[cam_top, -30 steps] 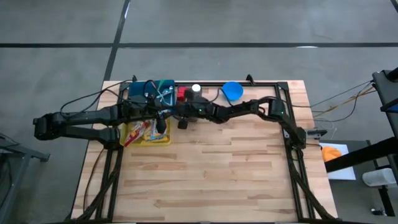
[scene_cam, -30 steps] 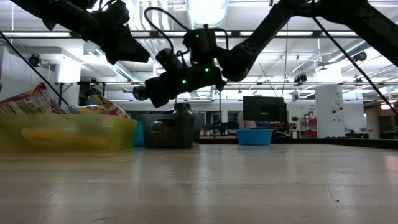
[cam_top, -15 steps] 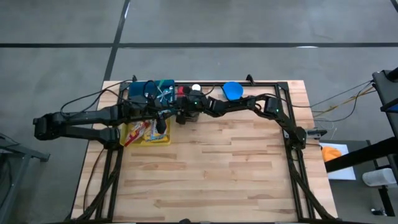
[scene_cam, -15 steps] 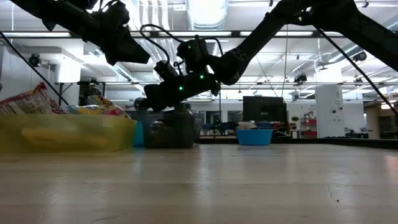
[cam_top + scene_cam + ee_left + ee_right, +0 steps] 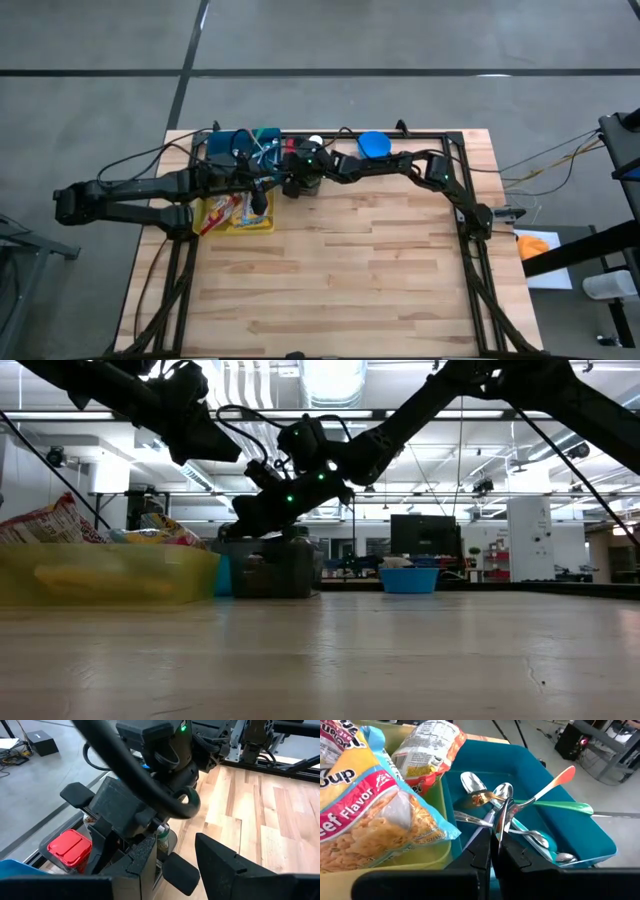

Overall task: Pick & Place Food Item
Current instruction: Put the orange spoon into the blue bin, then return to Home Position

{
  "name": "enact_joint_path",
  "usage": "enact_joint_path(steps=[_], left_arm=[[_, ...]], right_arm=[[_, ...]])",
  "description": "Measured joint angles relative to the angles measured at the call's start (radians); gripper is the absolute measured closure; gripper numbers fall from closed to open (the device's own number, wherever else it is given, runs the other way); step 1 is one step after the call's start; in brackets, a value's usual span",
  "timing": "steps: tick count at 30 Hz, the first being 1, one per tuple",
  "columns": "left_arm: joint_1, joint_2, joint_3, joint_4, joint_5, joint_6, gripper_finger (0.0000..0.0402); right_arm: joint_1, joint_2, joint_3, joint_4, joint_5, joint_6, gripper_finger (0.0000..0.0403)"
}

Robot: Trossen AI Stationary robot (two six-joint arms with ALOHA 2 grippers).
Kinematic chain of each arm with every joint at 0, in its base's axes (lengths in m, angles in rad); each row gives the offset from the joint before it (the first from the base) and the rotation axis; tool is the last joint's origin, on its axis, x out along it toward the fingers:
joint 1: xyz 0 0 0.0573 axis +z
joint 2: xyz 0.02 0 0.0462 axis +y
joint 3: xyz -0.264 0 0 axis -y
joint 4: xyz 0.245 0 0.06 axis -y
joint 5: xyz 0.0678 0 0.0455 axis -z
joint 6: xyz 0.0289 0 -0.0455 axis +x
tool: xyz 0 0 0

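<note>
Food packets: a beef-flavor noodle bag [image 5: 367, 815] and a second snack bag [image 5: 427, 745] sit in the yellow bin [image 5: 240, 215] at the far left of the surface [image 5: 340, 270]. Nothing lifted out yet, as far as I can see. Just beside it is the teal bin [image 5: 570, 827] full of cutlery, spoons [image 5: 492, 802] piled up.

My right fingers [image 5: 495, 851] are clenched together on a piece of orange-handled cutlery, pointing over the edge where the two bins meet, spoons right ahead. My right gripper [image 5: 290, 183] is reached far across to the bins; from the low view it hangs above the dark container [image 5: 275, 568]. My left gripper [image 5: 262, 192] hovers over the yellow bin, fingers [image 5: 222, 862] partly apart, and I see nothing held in them. A red-lidded container [image 5: 70, 847] shows below it, and a blue bowl [image 5: 373, 146] sits at the far edge.

Progress: early, I judge. No food grasped, pick and place both still left.
</note>
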Motion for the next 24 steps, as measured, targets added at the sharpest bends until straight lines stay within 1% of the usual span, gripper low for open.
enact_joint_path(steps=[13,15,17,21,24], left_arm=[[0.0,0.0,0.0,0.0,0.0,0.0,0.0265],[0.0,0.0,0.0,0.0,0.0,0.0,0.0265],[0.0,0.0,0.0,0.0,0.0,0.0,0.0265],[0.0,0.0,0.0,0.0,0.0,0.0,0.0265],[0.0,0.0,0.0,0.0,0.0,0.0,0.0265]], right_arm=[[0.001,0.0,-0.003,0.004,-0.044,0.001,0.039],[0.0,0.0,-0.003,0.005,-0.056,0.0,0.0384],[0.001,0.0,-0.003,0.007,-0.058,-0.002,0.0368],[0.001,0.0,-0.003,0.007,-0.056,0.002,0.032],[0.0,0.0,-0.003,0.012,-0.053,0.002,0.0292]])
